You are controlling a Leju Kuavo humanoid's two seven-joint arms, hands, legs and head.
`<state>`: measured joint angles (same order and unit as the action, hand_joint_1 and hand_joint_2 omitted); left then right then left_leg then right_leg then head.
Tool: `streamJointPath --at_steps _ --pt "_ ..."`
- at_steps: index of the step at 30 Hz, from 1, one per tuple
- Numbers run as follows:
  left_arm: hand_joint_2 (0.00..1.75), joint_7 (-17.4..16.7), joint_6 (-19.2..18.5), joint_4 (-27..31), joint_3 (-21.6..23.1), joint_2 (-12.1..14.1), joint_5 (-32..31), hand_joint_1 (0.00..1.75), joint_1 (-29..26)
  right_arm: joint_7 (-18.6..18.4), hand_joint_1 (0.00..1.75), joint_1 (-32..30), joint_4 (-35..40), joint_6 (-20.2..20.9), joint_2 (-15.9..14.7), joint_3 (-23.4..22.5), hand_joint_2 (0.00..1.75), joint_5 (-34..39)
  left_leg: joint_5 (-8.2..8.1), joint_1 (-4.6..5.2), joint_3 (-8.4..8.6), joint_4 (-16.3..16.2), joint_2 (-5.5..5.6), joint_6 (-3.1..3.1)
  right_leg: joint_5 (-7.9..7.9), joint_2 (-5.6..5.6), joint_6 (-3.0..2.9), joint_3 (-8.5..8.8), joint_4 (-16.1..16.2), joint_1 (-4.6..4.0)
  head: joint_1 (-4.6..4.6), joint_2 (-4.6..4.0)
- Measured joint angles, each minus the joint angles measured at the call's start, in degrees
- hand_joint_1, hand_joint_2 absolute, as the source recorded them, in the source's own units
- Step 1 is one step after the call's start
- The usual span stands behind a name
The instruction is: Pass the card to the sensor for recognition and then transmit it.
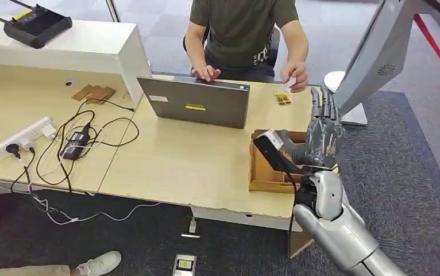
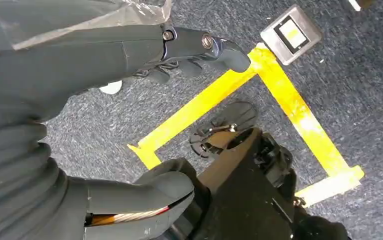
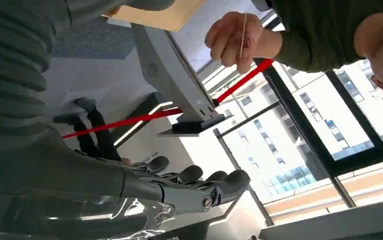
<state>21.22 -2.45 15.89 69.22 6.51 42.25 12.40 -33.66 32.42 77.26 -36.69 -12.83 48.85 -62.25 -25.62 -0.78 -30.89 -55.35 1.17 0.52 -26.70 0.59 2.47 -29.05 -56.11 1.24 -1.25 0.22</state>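
Note:
A person behind the laptop pinches a thin white card (image 3: pixel 243 34), seen edge-on, in one hand (image 1: pixel 295 75) at the desk's far right corner. My right hand (image 1: pixel 324 135) is raised just in front of that hand, fingers stretched upward and apart, holding nothing; its fingers (image 3: pixel 199 180) appear in the right wrist view. A black sensor with a white top (image 1: pixel 270 148) juts from my right wrist over a wooden box (image 1: pixel 263 183) just left of my right hand. My left hand (image 2: pixel 129 100) hangs over the carpet with fingers apart and nothing in it.
A grey laptop (image 1: pixel 197 103) stands mid-desk, with a power strip (image 1: pixel 19 138) and tangled cables (image 1: pixel 74 144) to the left. A white slanted stand (image 1: pixel 378 52) rises at the right. Small yellow pieces (image 1: pixel 282 98) lie by the person's hand. A grey device (image 1: pixel 184 264) sits on the floor.

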Motion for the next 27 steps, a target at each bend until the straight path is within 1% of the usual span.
streamJointPath --at_steps 2,5,8,14,16,17,20,21,24,25,26,27 --pt "1.75 0.3 0.1 0.0 0.0 0.1 0.4 0.00 -0.3 1.7 0.00 -1.9 2.1 -1.1 -0.3 -0.9 1.75 0.2 0.00 0.00 0.00 0.0 0.00 0.00 0.00 0.00 0.00 -0.01 0.0 0.00 0.00 0.00" --pt "1.75 0.7 0.2 0.0 0.0 0.3 0.8 0.00 -0.6 3.8 0.00 -5.1 5.5 -1.0 -0.8 -1.7 1.75 0.1 -0.01 -0.01 0.00 0.0 0.00 0.00 -0.01 0.00 0.00 -0.01 0.0 -0.01 0.02 0.00" --pt "1.75 1.2 0.5 -0.1 0.0 0.6 0.9 0.00 -1.1 4.7 0.00 -8.6 8.6 -0.5 -1.3 -2.2 1.75 -0.2 -0.01 -0.01 0.00 0.0 0.00 0.00 -0.02 0.00 -0.01 -0.02 0.0 -0.01 0.00 0.00" --pt "1.75 2.7 1.9 -0.1 -0.3 1.1 2.3 0.00 -2.3 7.8 0.00 -16.1 14.0 3.0 -3.2 -3.4 1.75 -0.1 -0.02 -0.01 0.00 0.0 0.00 0.00 -0.03 0.00 -0.02 -0.01 0.0 -0.01 0.04 0.00" --pt "1.75 3.2 2.5 -0.1 -0.6 1.2 2.8 0.00 -3.0 9.4 0.00 -18.9 15.2 2.8 -3.6 -4.0 1.75 2.4 -0.03 0.00 -0.03 0.0 0.01 0.00 -0.03 0.00 -0.02 -0.03 0.0 0.00 0.00 0.00" --pt "1.75 3.6 2.7 -0.1 -0.7 1.3 3.0 0.00 -3.3 11.0 0.00 -20.0 15.7 2.4 -3.8 -4.4 1.75 5.2 -0.03 0.00 -0.02 0.0 0.00 -0.01 -0.03 0.00 -0.02 -0.03 0.0 0.00 0.00 0.00" --pt "1.75 4.6 3.7 -0.1 -1.1 1.4 4.1 0.00 -4.3 19.1 0.00 -23.2 16.8 -0.6 -3.9 -5.8 1.75 20.9 -0.03 0.00 -0.03 0.0 0.00 -0.02 -0.04 0.00 -0.02 -0.02 0.0 0.00 0.02 0.00" --pt "1.75 4.9 3.8 -0.1 -1.3 1.4 4.5 0.00 -4.7 21.9 0.00 -24.2 17.1 -1.2 -3.9 -6.5 1.75 25.0 -0.04 0.00 -0.02 0.0 0.00 -0.02 -0.04 0.00 -0.02 -0.03 0.0 0.00 0.00 0.00" --pt "1.75 5.4 4.3 -0.1 -1.8 1.7 5.5 0.00 -5.6 29.4 0.00 -27.1 18.4 -1.5 -3.8 -8.2 1.75 33.1 -0.04 0.00 -0.02 0.0 -0.01 -0.02 -0.04 0.01 -0.02 -0.05 0.0 0.00 0.02 0.00" --pt "1.75 5.6 4.3 -0.1 -2.0 1.7 5.8 0.00 -5.9 33.2 0.00 -28.0 19.1 -1.6 -3.8 -8.8 1.75 37.8 -0.04 -0.01 -0.03 0.0 -0.01 -0.02 -0.04 0.00 -0.02 -0.05 0.0 0.00 0.00 0.00" --pt "1.75 5.8 4.3 -0.1 -2.1 1.9 6.1 0.00 -6.1 36.2 0.00 -28.8 19.9 -1.6 -3.8 -9.4 1.75 42.5 -0.04 -0.01 -0.02 0.0 -0.01 -0.02 -0.04 0.00 -0.02 -0.05 0.0 -0.01 0.00 0.00" --pt "1.75 5.9 4.3 -0.1 -2.1 2.0 6.2 0.00 -6.3 38.6 0.00 -29.6 20.6 -1.6 -3.7 -10.1 1.75 45.2 -0.04 -0.01 -0.02 0.0 0.00 -0.02 -0.04 0.00 -0.03 -0.06 0.0 -0.01 0.00 0.00"
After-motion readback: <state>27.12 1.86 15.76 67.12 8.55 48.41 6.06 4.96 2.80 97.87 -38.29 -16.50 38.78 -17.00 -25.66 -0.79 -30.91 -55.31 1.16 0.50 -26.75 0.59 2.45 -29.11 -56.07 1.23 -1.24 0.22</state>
